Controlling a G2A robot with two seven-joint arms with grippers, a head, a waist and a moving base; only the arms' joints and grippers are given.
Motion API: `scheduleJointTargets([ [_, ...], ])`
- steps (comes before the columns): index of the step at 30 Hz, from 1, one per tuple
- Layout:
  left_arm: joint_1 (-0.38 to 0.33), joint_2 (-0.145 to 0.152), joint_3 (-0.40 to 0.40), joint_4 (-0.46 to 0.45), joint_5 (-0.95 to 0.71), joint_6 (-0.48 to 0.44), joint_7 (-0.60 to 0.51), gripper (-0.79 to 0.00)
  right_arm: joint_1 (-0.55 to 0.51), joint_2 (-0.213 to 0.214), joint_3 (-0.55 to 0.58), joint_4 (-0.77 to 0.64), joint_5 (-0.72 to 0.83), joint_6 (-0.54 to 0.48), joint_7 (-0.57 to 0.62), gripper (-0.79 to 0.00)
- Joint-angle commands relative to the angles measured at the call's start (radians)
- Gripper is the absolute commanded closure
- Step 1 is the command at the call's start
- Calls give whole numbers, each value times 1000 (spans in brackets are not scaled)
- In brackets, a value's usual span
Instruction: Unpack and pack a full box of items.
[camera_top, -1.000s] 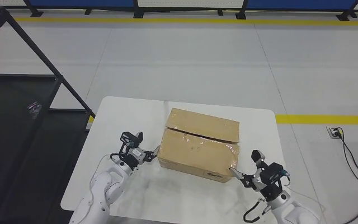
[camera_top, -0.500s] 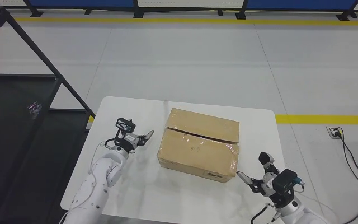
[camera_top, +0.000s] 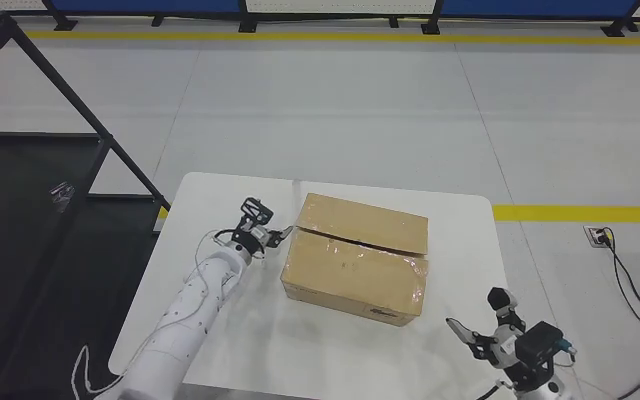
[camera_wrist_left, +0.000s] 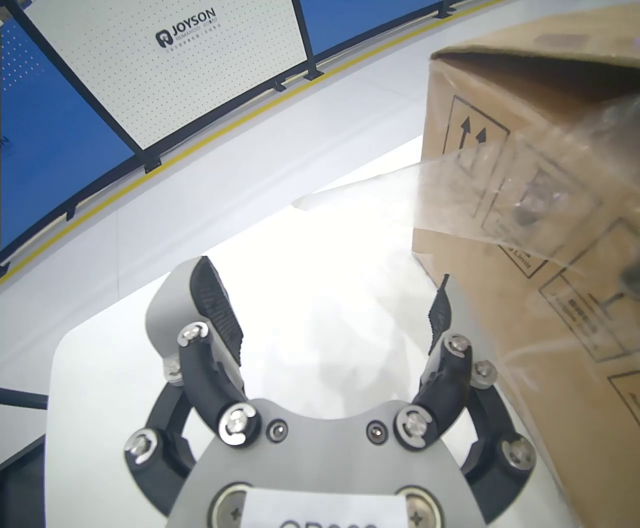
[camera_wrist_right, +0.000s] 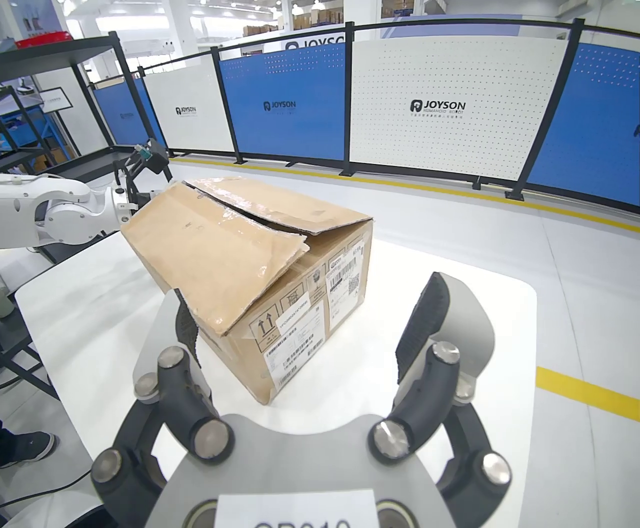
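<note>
The brown cardboard box (camera_top: 355, 258) sits at the middle of the white round-cornered table (camera_top: 220, 200), its long axis running across the table and skewed a little, with the top seam following that axis. From above the flaps look shut. The right wrist view shows the box (camera_wrist_right: 250, 260) with its flaps loose, one lifted and ragged at the edge, and white printed labels on the end turned toward that arm. The contents are hidden. The left wrist view shows upward arrows printed on the opposite end (camera_wrist_left: 540, 225) and a strip of clear tape hanging off it. The left gripper (camera_top: 275, 235) hangs just beside that end, fingers spread and empty. The right gripper (camera_top: 477, 315), also spread and empty, hangs by the table's near right corner, apart from the box.
</note>
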Motion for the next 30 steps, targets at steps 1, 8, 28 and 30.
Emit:
scheduleJointTargets([
  [1, -20, -15, 19, 34, -3, 7, 13, -785, -7, 0, 5, 0, 2, 0, -4, -785],
  [8, -75, -61, 57, 123, -22, 49, 56, -785, -21, 1, 16, -1, 6, 3, -9, -785],
  [28, -79, -65, -10, 229, -148, 125, 273, -785, 32, 5, -15, -3, 0, -25, 38, -785],
  [30, -68, -58, -18, 225, -150, 133, 291, -785, 40, 5, -19, -3, -2, -29, 43, -785],
])
